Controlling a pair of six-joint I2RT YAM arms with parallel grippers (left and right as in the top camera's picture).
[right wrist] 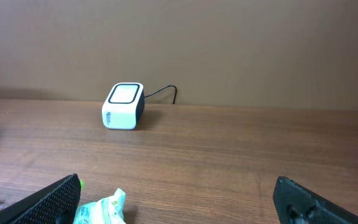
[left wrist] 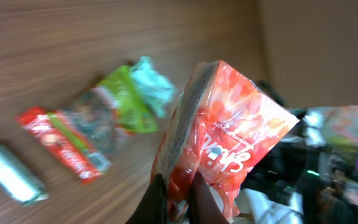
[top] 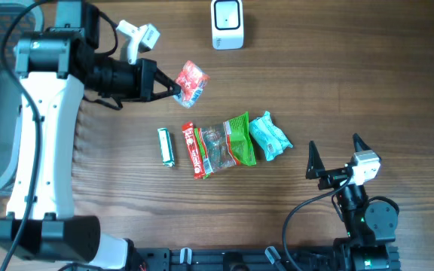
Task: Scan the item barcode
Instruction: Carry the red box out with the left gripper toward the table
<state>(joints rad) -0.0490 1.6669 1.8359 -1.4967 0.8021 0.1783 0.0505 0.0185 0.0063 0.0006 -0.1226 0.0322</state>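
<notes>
Five packets in play, and one scanner. Four lie in a row across the middle of the table (top: 353,83). A white-and-green bar (top: 166,146) sits alone at the left end. Then come a red bar (top: 193,150), a green packet (top: 241,138) with a clear window and a teal packet (top: 270,137), bunched together and overlapping.

The fifth, the red packet (top: 191,80), is up in the left gripper (top: 176,90). The jaws are pinched tight on its lower corner, and the fingers (left wrist: 161,200) show dark at the bottom of the wrist view. It hangs left of centre, between the row and the table's far edge. Its long axis runs on a slant, from the gripper up toward the far right. The free end points roughly at the scanner (top: 227,22), which stands near the middle of the far edge. White lettering runs across the packet's width.

One arm is idle: the right gripper (top: 334,159) is near the table's right near corner, jaws spread wide and holding nothing.
</notes>
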